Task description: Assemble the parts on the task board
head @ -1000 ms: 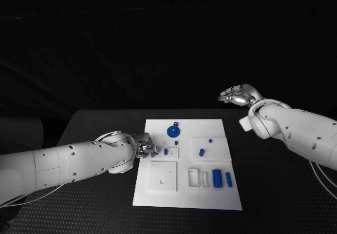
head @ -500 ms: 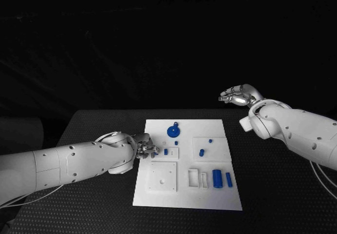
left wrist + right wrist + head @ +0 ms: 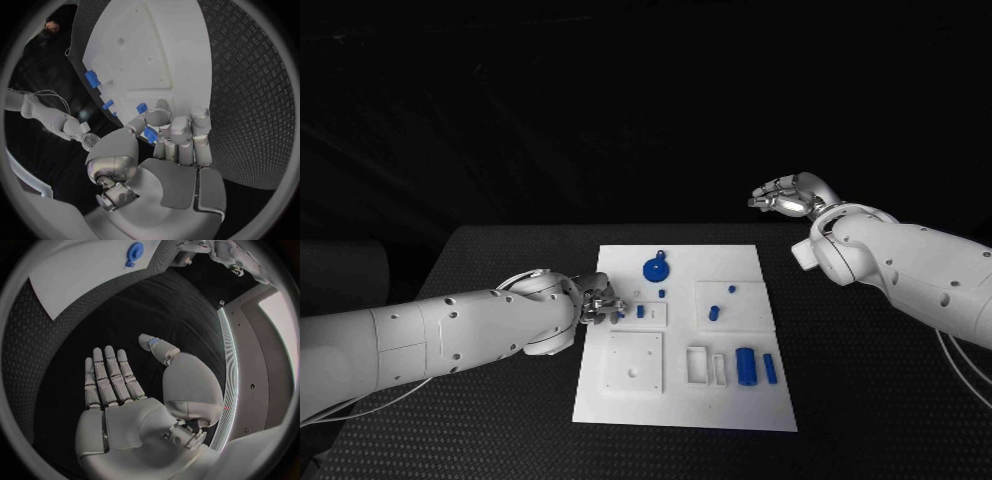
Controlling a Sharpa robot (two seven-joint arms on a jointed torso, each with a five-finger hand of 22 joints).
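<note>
Head view is showing the white task board [image 3: 687,340] lying flat in the middle of the black worktop [image 3: 502,250]. The left hand [image 3: 599,303] is reaching over the board's left edge, next to a small square pocket. Left wrist view is showing that this hand is pinching a small blue part [image 3: 149,134] between its thumb and its curled fingers [image 3: 180,142]. It is probably holding the part low and close to the board so it can push it into a slot, but the slot itself is hard to see from here.

The right hand [image 3: 790,195] is hanging low past the far right corner of the board, well away from it. Its fingers [image 3: 107,375] are spreading out flat and it is holding nothing. It is likely waiting out of the way so the left hand has room.

Other blue parts are sitting on the board. A round blue piece [image 3: 655,267] is lying near the far end. Two long blue blocks [image 3: 756,366] are standing side by side near the close end, by some white slots.

The worktop is looking dark and bumpy, like a rubber mat. The room behind is looking very dark.
</note>
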